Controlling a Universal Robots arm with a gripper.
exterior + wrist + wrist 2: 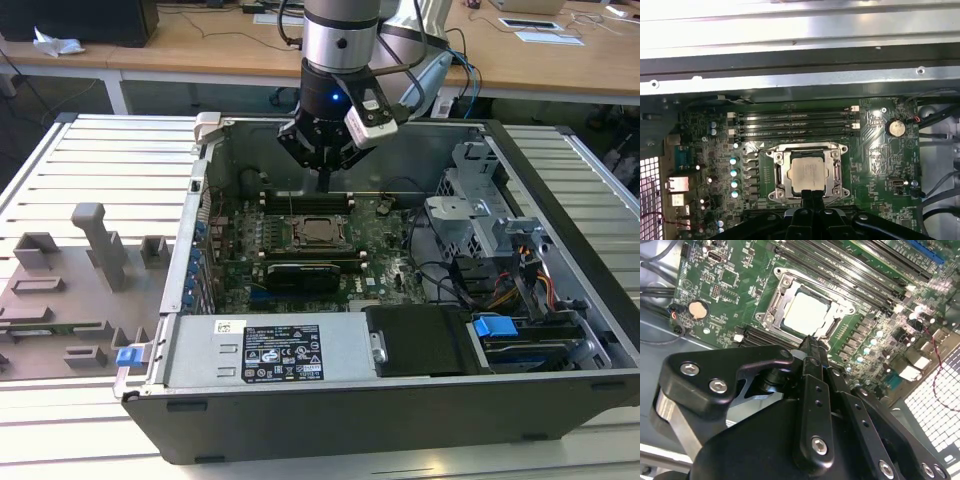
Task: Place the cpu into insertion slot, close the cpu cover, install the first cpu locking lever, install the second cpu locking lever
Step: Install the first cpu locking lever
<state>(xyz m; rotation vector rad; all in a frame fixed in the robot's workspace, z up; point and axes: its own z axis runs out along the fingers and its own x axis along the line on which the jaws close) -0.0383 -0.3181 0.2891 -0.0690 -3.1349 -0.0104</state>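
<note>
Cpu (809, 175), a small flat square chip with a pale silver-beige metal top, lies flat and face up in the insertion slot (777, 174), a small square socket with a grey metal rim on the green motherboard (875, 150). Being square, the chip has no long axis. Its edges run parallel to the socket's sides, and one pair follows the long black memory slots (795, 125) just beside it. The cpu cover (790, 186), a thin square silver metal frame plate, lies down around the chip, whose top shows through the cut-out. The black gripper (812, 192) hangs near the socket's edge, its fingers pressed together with nothing between them; they do not touch the board. The motherboard sits inside an open dark grey computer case (400, 420), which rests on a slatted metal table (100, 150).
</note>
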